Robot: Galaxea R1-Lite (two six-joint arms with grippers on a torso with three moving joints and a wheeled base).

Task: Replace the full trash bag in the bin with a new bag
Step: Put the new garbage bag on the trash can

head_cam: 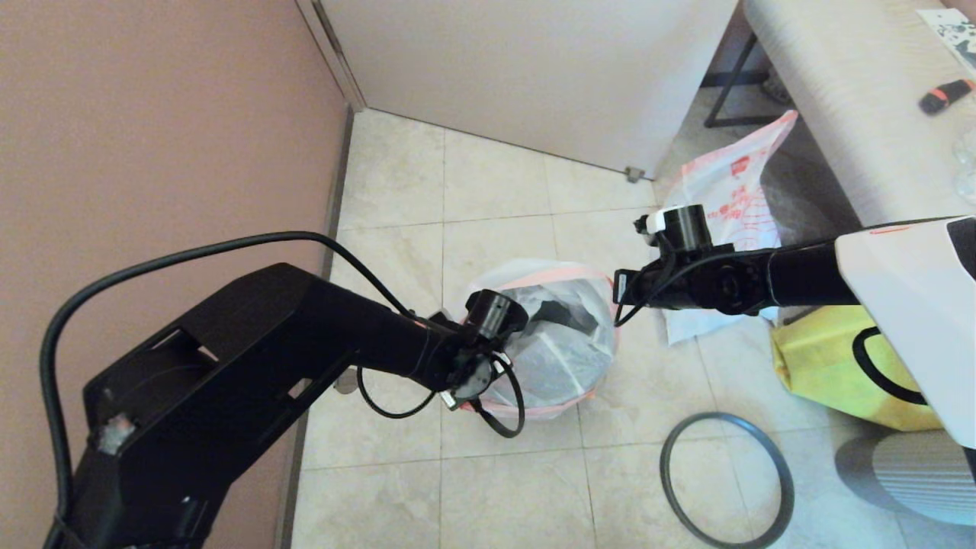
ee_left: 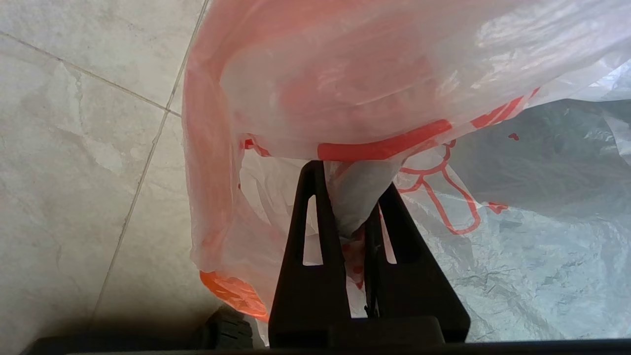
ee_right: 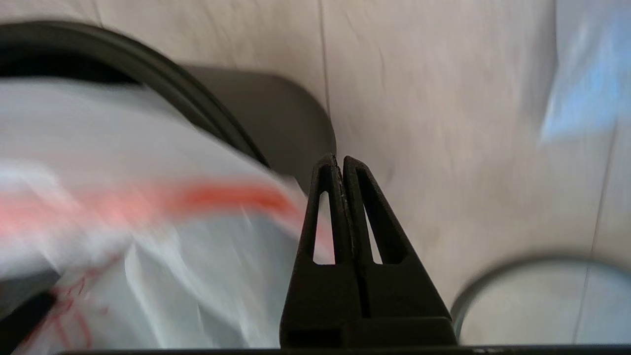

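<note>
The new bag (ee_left: 374,88), thin white plastic with red-orange print, is pinched at its pink rim by the left gripper (ee_left: 347,197); keep that hold taut over the round black bin (ee_right: 276,113) while the right gripper (ee_right: 340,162), clenched on nothing, regrips the far rim.

The head view looks steeply down at the floor; both wrist views sit close behind their fingers, sharing the bag (head_cam: 560,335) in the bin (ee_right: 276,123).

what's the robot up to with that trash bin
It is fitting a printed white bag over the black bin on the tiled floor. The left gripper is shut on the bag's rim. The right gripper, shut and empty, is beside the bin. The grey hoop lies on the floor nearby.
</note>
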